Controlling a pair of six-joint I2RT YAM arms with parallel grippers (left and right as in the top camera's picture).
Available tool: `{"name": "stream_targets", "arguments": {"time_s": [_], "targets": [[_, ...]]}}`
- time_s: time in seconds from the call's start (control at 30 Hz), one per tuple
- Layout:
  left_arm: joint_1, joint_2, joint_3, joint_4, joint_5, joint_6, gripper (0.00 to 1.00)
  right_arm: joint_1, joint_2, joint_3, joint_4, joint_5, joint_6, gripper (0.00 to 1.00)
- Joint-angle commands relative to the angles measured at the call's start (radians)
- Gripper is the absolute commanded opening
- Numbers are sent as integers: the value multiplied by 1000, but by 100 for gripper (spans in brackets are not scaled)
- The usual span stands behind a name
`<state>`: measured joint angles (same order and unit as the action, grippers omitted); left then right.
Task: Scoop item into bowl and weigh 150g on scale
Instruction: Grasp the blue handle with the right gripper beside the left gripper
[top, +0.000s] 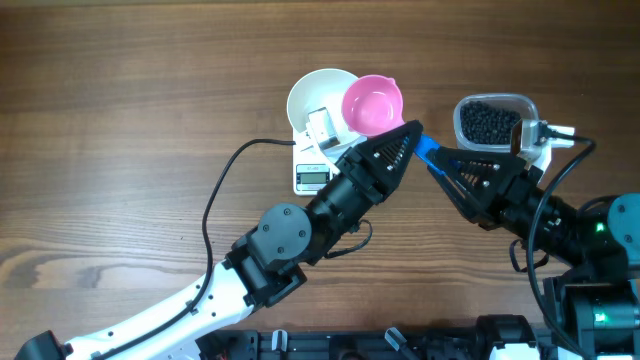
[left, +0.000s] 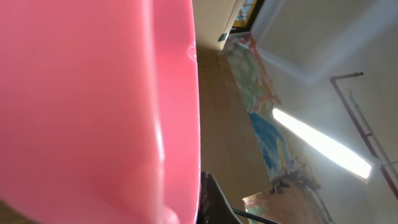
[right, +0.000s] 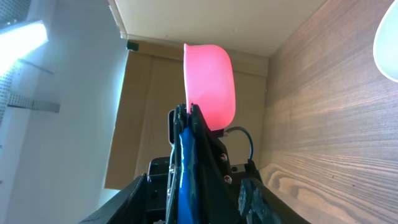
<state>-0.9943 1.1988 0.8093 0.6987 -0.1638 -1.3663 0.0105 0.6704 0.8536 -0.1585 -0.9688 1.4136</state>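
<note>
Pink plastic scoop (top: 372, 105) looks light, stiff and slick; its blue handle (top: 427, 148) is the place to hold. Left gripper (top: 413, 131) clamps that handle, while the right gripper (top: 439, 159) seems to straddle it with jaws apart.

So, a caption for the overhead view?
Left claw holds an empty pink scoop over the white bowl on the scale.

Pink scoop (left: 93, 106) fills the left half, very close; bright light strip (left: 323, 140) at right, blurry wall between.

Black ribbed left gripper (top: 413, 128) tops a black-and-white arm (top: 285, 240) trailing a black cable (top: 213, 195).
</note>
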Motion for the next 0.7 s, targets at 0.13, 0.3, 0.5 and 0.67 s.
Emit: {"name": "stream_targets", "arguments": {"time_s": [0.13, 0.3, 0.5, 0.67], "targets": [[-3, -3, 12, 1, -5, 27, 4, -1, 0, 18, 13, -18, 3, 48], [-6, -3, 12, 0, -2, 27, 4, -1, 0, 18, 16, -19, 4, 48], [-13, -3, 12, 0, -2, 27, 4, -1, 0, 18, 16, -19, 4, 41], [-14, -3, 12, 0, -2, 27, 4, -1, 0, 18, 16, -19, 4, 38]]}}
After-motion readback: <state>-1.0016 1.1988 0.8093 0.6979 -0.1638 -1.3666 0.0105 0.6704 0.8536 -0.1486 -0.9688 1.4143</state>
